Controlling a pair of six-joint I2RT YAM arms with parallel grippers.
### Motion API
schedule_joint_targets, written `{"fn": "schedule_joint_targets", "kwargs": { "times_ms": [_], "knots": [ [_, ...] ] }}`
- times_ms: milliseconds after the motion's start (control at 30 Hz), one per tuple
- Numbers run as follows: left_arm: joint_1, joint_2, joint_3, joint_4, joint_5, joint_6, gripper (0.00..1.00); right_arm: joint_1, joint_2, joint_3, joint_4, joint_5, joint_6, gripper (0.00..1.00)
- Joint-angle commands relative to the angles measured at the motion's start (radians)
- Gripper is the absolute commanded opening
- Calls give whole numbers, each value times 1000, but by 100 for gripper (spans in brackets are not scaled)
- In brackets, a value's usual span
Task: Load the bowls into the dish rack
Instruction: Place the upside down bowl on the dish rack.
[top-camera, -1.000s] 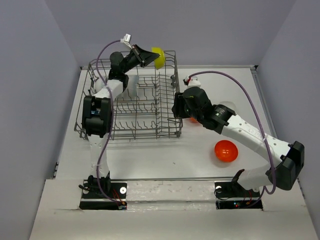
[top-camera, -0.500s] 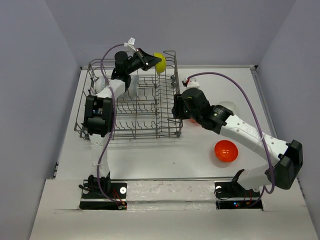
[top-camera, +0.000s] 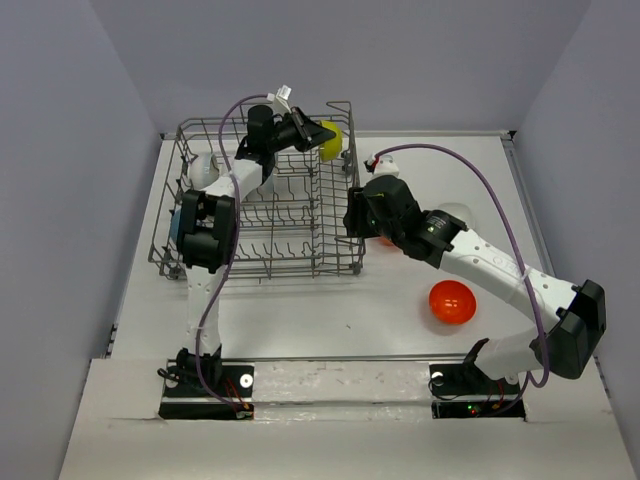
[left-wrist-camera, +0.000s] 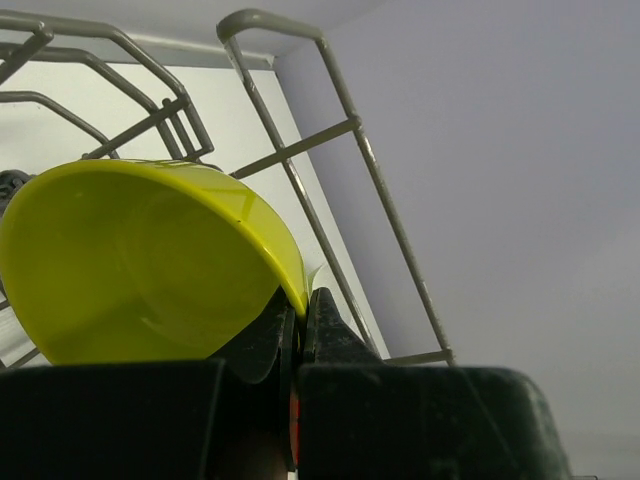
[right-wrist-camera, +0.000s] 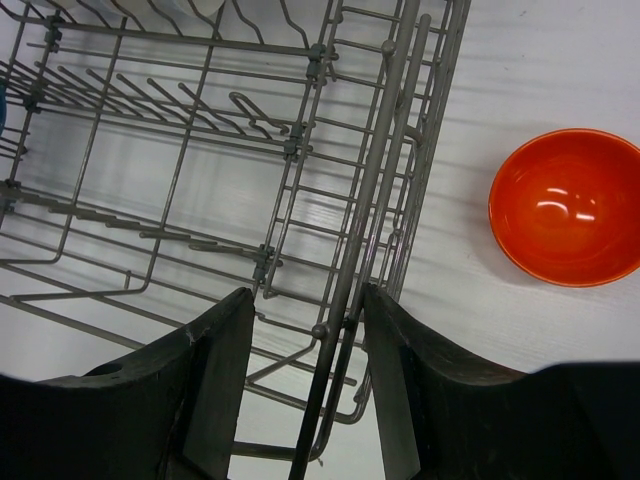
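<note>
My left gripper (left-wrist-camera: 299, 303) is shut on the rim of a yellow-green bowl (left-wrist-camera: 140, 260), holding it tilted on edge. In the top view this bowl (top-camera: 332, 141) hangs at the far right corner of the grey wire dish rack (top-camera: 262, 268), with the left gripper (top-camera: 316, 134) just left of it. My right gripper (right-wrist-camera: 305, 312) stands open, with the rack's right rim wire (right-wrist-camera: 372, 210) running between its fingers. From above, the right gripper (top-camera: 353, 216) sits at the rack's right side. One orange-red bowl (right-wrist-camera: 568, 206) rests on the table beside it.
A second orange-red bowl (top-camera: 451, 301) sits on the table near the right arm. A white bowl (top-camera: 203, 168) stands inside the rack at its left side, partly hidden. The rack's raised handle loop (left-wrist-camera: 290, 60) rises behind the held bowl.
My left gripper has carried the yellow-green bowl rightward and a little nearer, to the rack's far right corner. The right arm has barely moved.
</note>
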Motion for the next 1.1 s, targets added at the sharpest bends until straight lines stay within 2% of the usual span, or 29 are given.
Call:
{"fn": "schedule_joint_targets", "kwargs": {
  "times_ms": [0,400,1000,1067],
  "knots": [
    [-15,-7,76,-10,20,42,0,-3,-6,-1,57,-5,-14,53],
    [-22,15,104,-119,13,108,0,-3,-6,-16,66,-3,-8,53],
    [-23,36,102,-139,22,120,0,-3,-3,-27,72,-5,-2,54],
    [-23,36,101,-139,19,119,0,-3,-1,-27,72,-6,-2,51]
  ]
}}
